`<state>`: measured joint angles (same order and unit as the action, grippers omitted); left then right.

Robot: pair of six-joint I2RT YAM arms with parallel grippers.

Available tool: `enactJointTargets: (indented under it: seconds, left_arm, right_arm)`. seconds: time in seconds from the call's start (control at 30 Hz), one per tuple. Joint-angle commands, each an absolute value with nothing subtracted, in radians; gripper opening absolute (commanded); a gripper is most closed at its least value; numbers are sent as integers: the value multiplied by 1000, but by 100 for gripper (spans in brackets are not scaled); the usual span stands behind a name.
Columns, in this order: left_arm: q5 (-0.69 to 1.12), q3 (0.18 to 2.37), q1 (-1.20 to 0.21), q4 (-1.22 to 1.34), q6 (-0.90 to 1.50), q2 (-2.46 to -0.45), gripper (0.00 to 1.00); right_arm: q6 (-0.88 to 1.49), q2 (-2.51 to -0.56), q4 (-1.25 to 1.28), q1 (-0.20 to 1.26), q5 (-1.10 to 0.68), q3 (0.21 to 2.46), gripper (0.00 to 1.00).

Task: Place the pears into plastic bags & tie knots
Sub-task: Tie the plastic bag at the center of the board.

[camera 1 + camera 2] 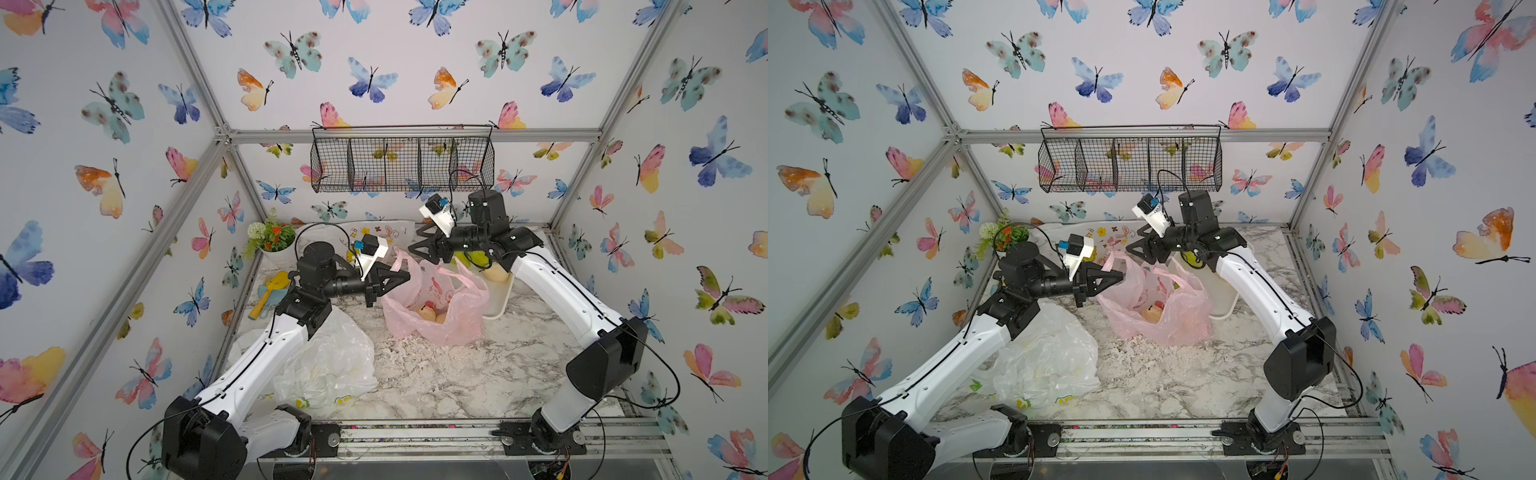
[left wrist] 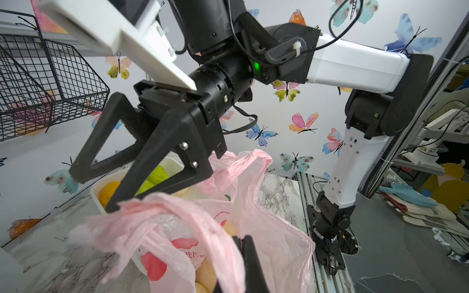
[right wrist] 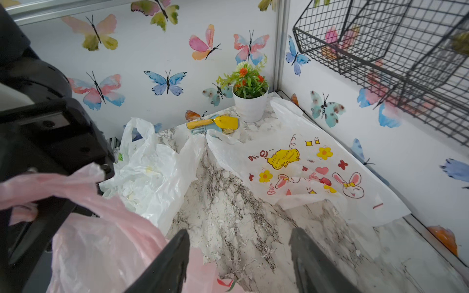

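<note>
Butterfly-papered enclosure with a marbled worktop [image 1: 436, 374]. The pink bag [image 1: 432, 332] stands open near the centre, with cream pears [image 1: 428, 312] lying inside it and its handle strips apart. The left claw [image 1: 405, 276] is clenched on one bunched handle strip [image 2: 157, 210]. The right claw [image 1: 415, 245] is released, its fingers spread, with one fingertip [image 2: 113, 204] against the pink plastic. Further green pears [image 1: 478, 258] sit in the white tub [image 1: 500, 309] just beside the bag, under the right arm. The lemon-print bag [image 1: 332, 361] lies crumpled beneath the left arm. The doodle-print bag [image 3: 304, 172] lies flat along the back wall, near the potted plant [image 3: 250, 101]
</note>
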<state>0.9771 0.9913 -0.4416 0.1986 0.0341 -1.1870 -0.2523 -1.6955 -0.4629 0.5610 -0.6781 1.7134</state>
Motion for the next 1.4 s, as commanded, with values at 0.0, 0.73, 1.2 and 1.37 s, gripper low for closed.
enactJointTargets:
  seconds: [0.0,0.73,1.2,1.37]
  left_arm:
    - [1016,1015,-440,178,17,-1201,0]
    - [1016,1010,-422,148,17,-1180,0]
    - [993,1015,-431,158,45,-1205,0]
    - [991,1018,-422,133,26,-1180,0]
  right_arm:
    - [-329,-1719,-533,595,-696,1742,67]
    - [-243,-1668,-533,601,-686,1744,68]
    - [-134,-1776,-441,667,-758,1849,65]
    - [-214,-1729,-523,668,-739,1787,67]
